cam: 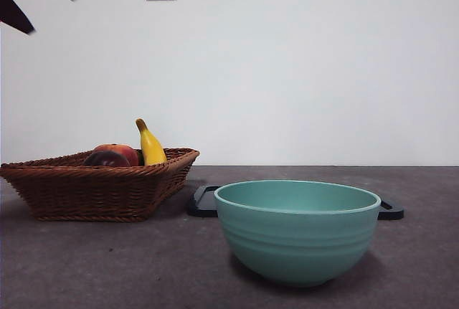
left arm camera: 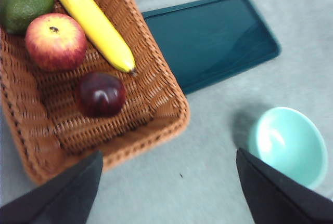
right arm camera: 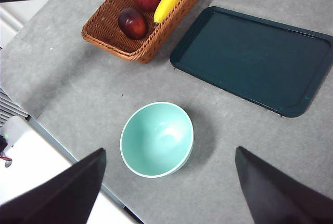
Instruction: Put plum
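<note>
The plum (left arm camera: pixel 101 94) lies in the wicker basket (left arm camera: pixel 156 125) beside the banana (left arm camera: pixel 91 21), nearer the left gripper (left arm camera: pixel 166 182), which hangs above it, jaws spread and empty.

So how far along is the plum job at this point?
Nothing looks done yet: the plum lies in the wicker basket beside the apple and banana. The left end effector is open above the basket, holding nothing; the right end effector is open above the bowl. Grasping and placing the plum remain.
</note>
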`<action>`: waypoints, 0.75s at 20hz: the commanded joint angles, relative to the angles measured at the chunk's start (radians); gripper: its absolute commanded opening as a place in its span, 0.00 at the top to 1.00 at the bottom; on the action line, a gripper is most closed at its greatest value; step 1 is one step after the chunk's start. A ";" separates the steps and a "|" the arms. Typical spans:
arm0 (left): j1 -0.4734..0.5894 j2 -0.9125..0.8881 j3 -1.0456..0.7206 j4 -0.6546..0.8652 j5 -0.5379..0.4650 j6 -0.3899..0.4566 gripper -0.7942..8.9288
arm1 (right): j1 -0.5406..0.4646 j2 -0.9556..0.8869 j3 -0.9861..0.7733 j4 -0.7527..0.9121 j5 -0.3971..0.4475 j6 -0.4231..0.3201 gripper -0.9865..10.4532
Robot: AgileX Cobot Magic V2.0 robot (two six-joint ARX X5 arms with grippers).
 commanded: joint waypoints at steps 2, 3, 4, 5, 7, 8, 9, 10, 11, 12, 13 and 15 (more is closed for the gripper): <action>-0.028 0.080 0.023 0.063 -0.031 0.004 0.50 | 0.004 0.008 0.023 0.010 -0.002 0.008 0.57; -0.035 0.104 0.023 0.080 -0.037 0.006 0.50 | 0.004 0.008 0.023 0.010 -0.002 0.008 0.57; -0.042 0.126 0.023 0.095 -0.046 0.007 0.50 | 0.004 0.008 0.023 0.010 -0.003 0.008 0.57; -0.049 0.147 0.023 0.108 -0.063 0.011 0.50 | 0.004 0.008 0.023 0.010 -0.003 0.008 0.57; -0.060 0.185 0.023 0.122 -0.087 0.035 0.50 | 0.004 0.008 0.023 0.010 -0.003 0.008 0.57; -0.064 0.201 0.023 0.130 -0.101 0.036 0.50 | 0.004 0.008 0.023 0.010 -0.003 0.008 0.57; -0.068 0.218 0.023 0.141 -0.109 0.041 0.50 | 0.004 0.008 0.023 0.010 -0.002 0.008 0.57; -0.070 0.233 0.023 0.148 -0.110 0.051 0.50 | 0.004 0.008 0.023 0.010 -0.002 0.008 0.57; -0.072 0.248 0.023 0.155 -0.111 0.055 0.50 | 0.004 0.008 0.023 0.010 -0.002 0.008 0.57; -0.072 0.263 0.023 0.159 -0.111 0.058 0.50 | 0.004 0.008 0.023 0.010 -0.003 0.008 0.57; -0.072 0.275 0.023 0.161 -0.111 0.064 0.50 | 0.004 0.008 0.023 0.009 -0.003 0.009 0.57; -0.072 0.298 0.023 0.166 -0.119 0.080 0.50 | 0.004 0.008 0.023 0.009 -0.003 0.011 0.57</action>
